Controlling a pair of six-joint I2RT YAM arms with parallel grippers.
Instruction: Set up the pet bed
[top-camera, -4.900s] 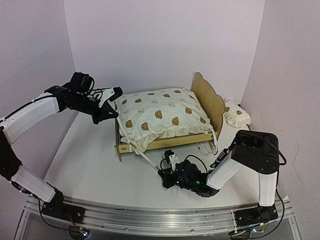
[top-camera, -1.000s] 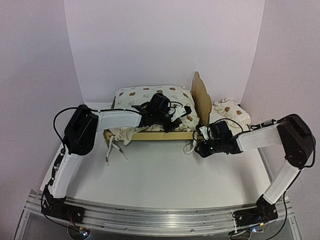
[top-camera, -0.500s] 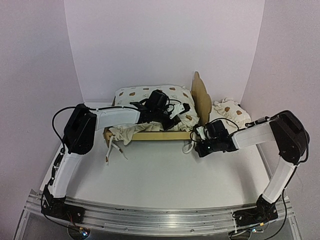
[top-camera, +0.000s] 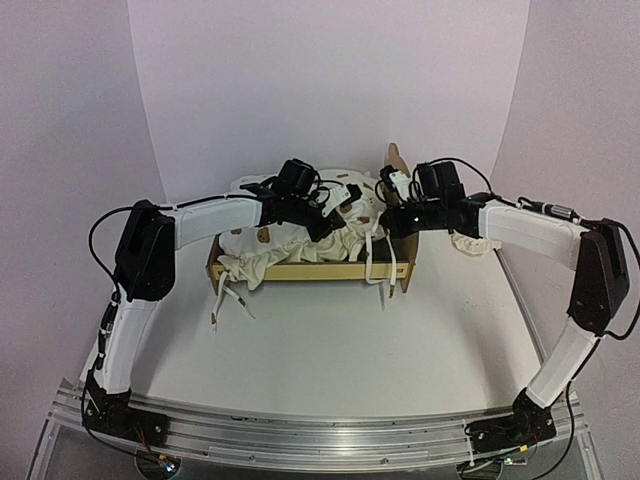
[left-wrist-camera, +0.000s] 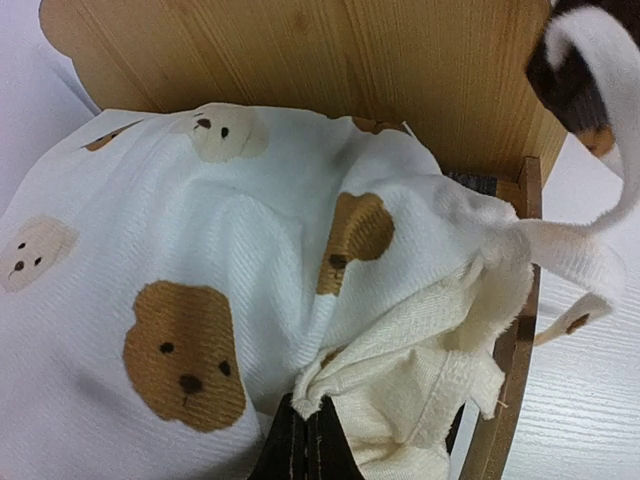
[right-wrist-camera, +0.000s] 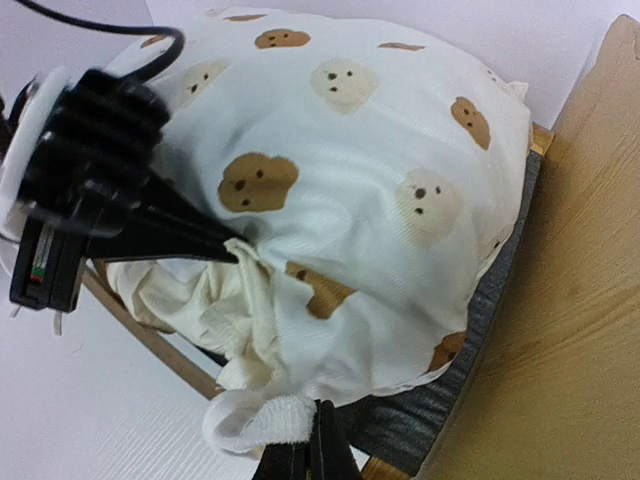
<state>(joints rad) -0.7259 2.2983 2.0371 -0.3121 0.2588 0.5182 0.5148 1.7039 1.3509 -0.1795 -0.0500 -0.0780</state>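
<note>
Here the pet bed (top-camera: 300, 271) sits on the table (top-camera: 330, 350), right under both sets of jaws. The left gripper (left-wrist-camera: 300, 440) is pinched tight on a fold of the bear-print cushion (left-wrist-camera: 150, 250) bunched in the frame, with the headboard (left-wrist-camera: 300, 50) just beyond its tips. The right gripper (right-wrist-camera: 305, 450) clamps the cushion's tie string (right-wrist-camera: 255, 420).
</note>
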